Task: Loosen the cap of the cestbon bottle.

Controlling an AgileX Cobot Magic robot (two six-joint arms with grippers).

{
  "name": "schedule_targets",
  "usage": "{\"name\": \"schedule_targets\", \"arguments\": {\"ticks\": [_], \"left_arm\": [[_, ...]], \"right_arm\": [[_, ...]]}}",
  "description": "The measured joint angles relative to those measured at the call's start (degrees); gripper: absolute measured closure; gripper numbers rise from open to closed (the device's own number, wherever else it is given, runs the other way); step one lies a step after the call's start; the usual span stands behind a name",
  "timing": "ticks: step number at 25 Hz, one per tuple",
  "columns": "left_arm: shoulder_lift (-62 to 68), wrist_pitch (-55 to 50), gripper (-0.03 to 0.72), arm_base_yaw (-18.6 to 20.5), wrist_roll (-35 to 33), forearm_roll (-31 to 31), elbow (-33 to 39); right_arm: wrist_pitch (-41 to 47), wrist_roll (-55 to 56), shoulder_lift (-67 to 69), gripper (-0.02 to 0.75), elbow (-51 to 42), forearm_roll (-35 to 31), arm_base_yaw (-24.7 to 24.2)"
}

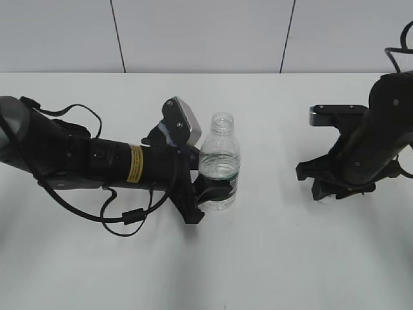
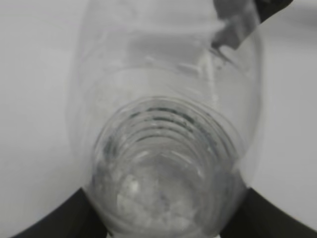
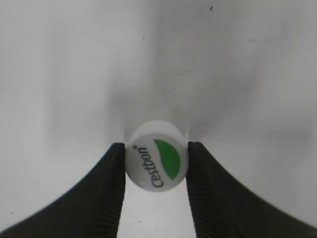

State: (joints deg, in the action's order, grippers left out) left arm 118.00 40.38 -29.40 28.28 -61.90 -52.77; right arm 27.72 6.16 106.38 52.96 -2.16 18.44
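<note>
The clear ribbed cestbon bottle (image 1: pixel 221 161) stands upright mid-table with its dark green label low on the body. Its neck is open and bears no cap. My left gripper (image 1: pixel 216 190) is shut on its lower body. The left wrist view shows the bottle (image 2: pixel 168 148) close up between the black jaws (image 2: pixel 166 220). My right gripper (image 1: pixel 335 187) is low over the table at the right, apart from the bottle. In the right wrist view it (image 3: pixel 156 148) is shut on the white cap (image 3: pixel 157 163) with the green mark and "Cestbon" lettering. The cap is hidden in the exterior view.
The white table (image 1: pixel 271 258) runs to a white panelled wall (image 1: pixel 206 32) at the back. The left arm with its looping cables (image 1: pixel 122 216) lies across the left half of the table. The right arm (image 1: pixel 381 129) fills the right edge.
</note>
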Motion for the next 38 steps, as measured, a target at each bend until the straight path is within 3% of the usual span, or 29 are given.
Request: {"name": "schedule_targets", "arguments": {"ticks": [7, 15, 18, 25, 31, 38], "left_arm": [[0.0, 0.0, 0.322, 0.0, 0.0, 0.0, 0.0], [0.0, 0.0, 0.322, 0.0, 0.0, 0.0, 0.0], [0.0, 0.0, 0.317, 0.0, 0.0, -0.2, 0.0], [0.0, 0.1, 0.173, 0.6, -0.1, -2.8, 0.0], [0.0, 0.3, 0.157, 2.4, 0.4, -4.5, 0.0], [-1.1, -0.3, 0.157, 3.2, 2.8, -15.0, 0.0]], "right_arm": [[-1.1, -0.3, 1.3, 0.409, 0.0, 0.0, 0.0], [-1.2, -1.5, 1.3, 0.178, 0.0, 0.0, 0.0], [-1.2, -1.6, 1.3, 0.165, 0.0, 0.0, 0.0], [-1.2, -1.8, 1.3, 0.163, 0.0, 0.0, 0.0], [-1.2, -2.0, 1.3, 0.163, 0.0, 0.0, 0.2], [-0.7, -2.2, -1.3, 0.163, 0.0, 0.0, 0.2]]}}
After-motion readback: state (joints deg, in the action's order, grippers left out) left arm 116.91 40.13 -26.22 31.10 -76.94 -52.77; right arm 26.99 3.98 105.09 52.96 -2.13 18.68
